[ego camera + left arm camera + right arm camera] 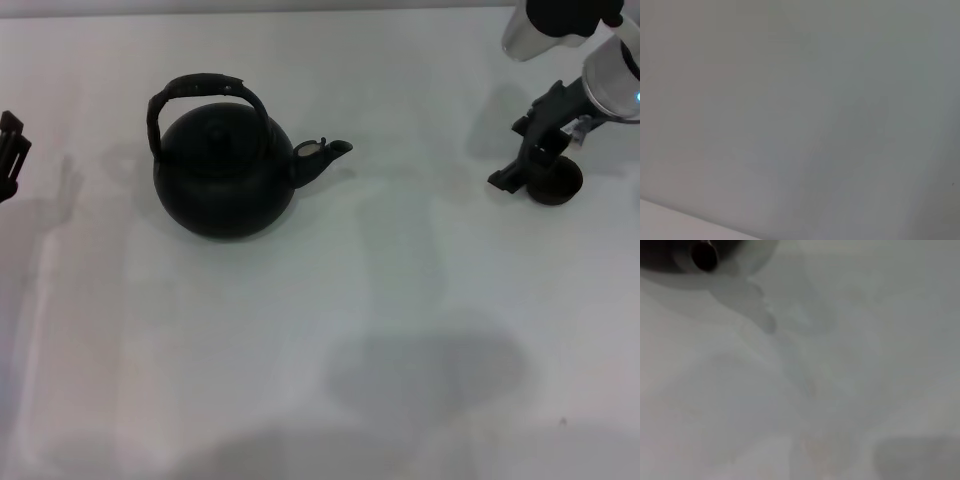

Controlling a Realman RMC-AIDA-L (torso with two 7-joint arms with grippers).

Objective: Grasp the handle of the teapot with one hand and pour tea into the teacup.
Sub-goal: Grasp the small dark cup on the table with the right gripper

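The black teapot [222, 170] stands on the white table at left of centre, with its spout [325, 155] pointing right. Its arched handle [205, 90] stands upright over the knobbed lid. The tiny dark teacup [558, 184] sits on the table at the far right. My right gripper [520, 175] reaches down at the cup's left side; one finger [505, 180] stands just left of the cup, the other farther back, with a gap between them. My left gripper [10, 150] is at the far left edge, well clear of the teapot. The left wrist view shows only plain grey surfaces.
The white table [400, 300] stretches between teapot and cup. A soft shadow [430, 370] lies on its near part. In the right wrist view a dark blurred round shape [704, 255] sits at one corner over bare table.
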